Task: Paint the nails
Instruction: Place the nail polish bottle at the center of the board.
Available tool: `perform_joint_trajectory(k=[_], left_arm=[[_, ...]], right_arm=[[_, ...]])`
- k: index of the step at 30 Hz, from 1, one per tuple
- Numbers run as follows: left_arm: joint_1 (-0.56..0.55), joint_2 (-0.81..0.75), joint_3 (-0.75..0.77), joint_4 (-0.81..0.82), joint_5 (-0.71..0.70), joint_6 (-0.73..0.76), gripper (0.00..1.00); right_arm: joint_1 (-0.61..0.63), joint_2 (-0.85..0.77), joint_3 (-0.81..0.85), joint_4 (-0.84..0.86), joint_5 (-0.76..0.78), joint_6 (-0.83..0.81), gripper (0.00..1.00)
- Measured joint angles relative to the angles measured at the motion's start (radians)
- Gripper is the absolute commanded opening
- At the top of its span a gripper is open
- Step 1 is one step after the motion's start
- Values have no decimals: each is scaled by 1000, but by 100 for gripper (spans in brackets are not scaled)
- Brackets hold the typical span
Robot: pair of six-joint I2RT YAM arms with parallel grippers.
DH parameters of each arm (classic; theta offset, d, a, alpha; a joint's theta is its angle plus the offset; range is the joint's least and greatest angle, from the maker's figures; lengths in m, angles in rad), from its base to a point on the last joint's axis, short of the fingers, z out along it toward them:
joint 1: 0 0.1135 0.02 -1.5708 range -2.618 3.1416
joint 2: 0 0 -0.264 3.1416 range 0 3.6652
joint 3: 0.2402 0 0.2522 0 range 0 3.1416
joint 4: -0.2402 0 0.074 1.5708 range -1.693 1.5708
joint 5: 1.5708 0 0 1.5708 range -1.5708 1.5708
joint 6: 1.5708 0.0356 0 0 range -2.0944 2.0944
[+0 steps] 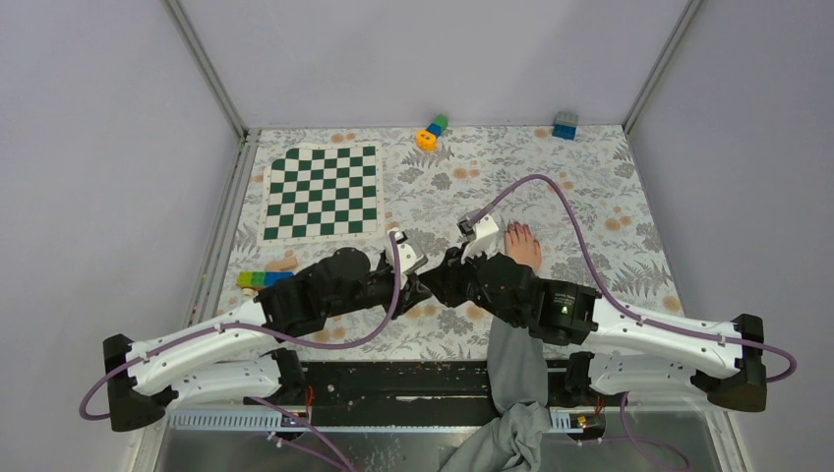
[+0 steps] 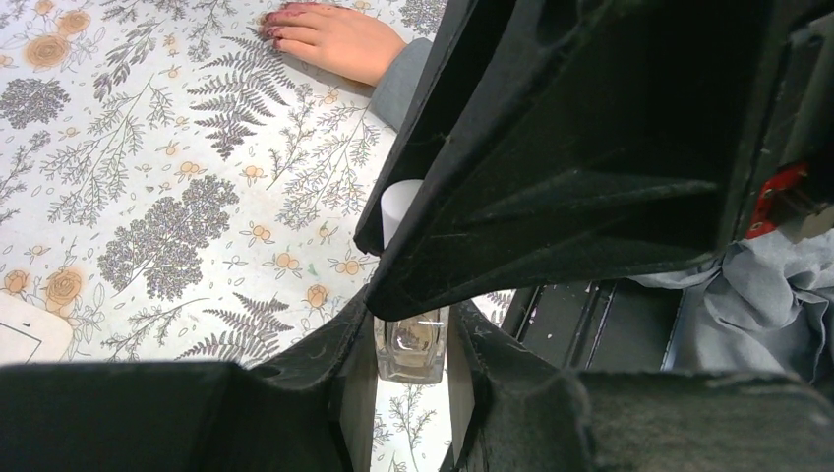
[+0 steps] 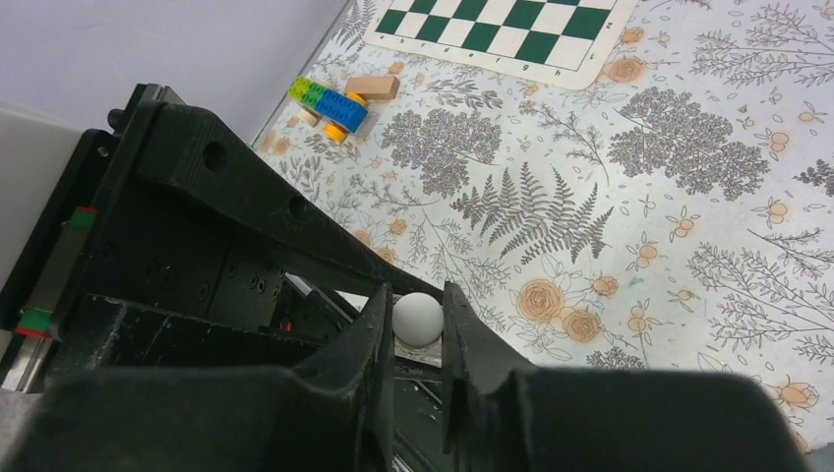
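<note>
A bare hand with a grey sleeve lies flat on the flowered cloth, right of centre. Its dark-reddish nails show at the top of the left wrist view. My left gripper is shut on a small clear glass bottle, held well above the cloth. My right gripper is shut on the bottle's white cap; that cap also peeks out beside the right gripper's black body. The two grippers meet tip to tip, left of the hand and apart from it.
A green-and-white chessboard lies at the back left. Coloured blocks sit by the left arm, a yellow toy and a blue block at the far edge. The grey sleeve runs over the table's near edge.
</note>
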Motion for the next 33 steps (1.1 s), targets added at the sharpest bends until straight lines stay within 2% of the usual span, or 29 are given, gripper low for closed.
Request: perform_joint_trajectory(k=[2, 3, 4, 5, 15, 19, 24, 27, 30, 33], left_arm=[[-1, 5, 4, -2, -4, 0, 38], [-1, 8, 7, -2, -6, 0, 61], [-2, 10, 9, -2, -7, 2, 90], [-2, 11, 12, 0, -6, 4, 98], [-2, -39, 14, 33, 16, -3, 99], [23, -90, 14, 36, 10, -3, 99], [150, -145, 25, 35, -21, -12, 99], [278, -140, 45, 21, -15, -38, 99], [413, -146, 41, 0, -20, -75, 99], [473, -176, 27, -14, -23, -89, 99]], right_arm=[[0, 0, 0, 0, 3, 0, 0], [0, -2, 0, 0, 5, 0, 0], [0, -4, 0, 0, 9, -1, 0], [0, -6, 0, 0, 14, -2, 0], [-6, -50, -44, -6, 187, -128, 0], [-63, -53, -106, 6, 243, -210, 0], [-189, -72, -265, 103, 267, -301, 0], [-249, -64, -367, 220, 263, -366, 0], [-306, -13, -440, 357, 243, -429, 0], [-365, 79, -475, 488, 198, -475, 0]])
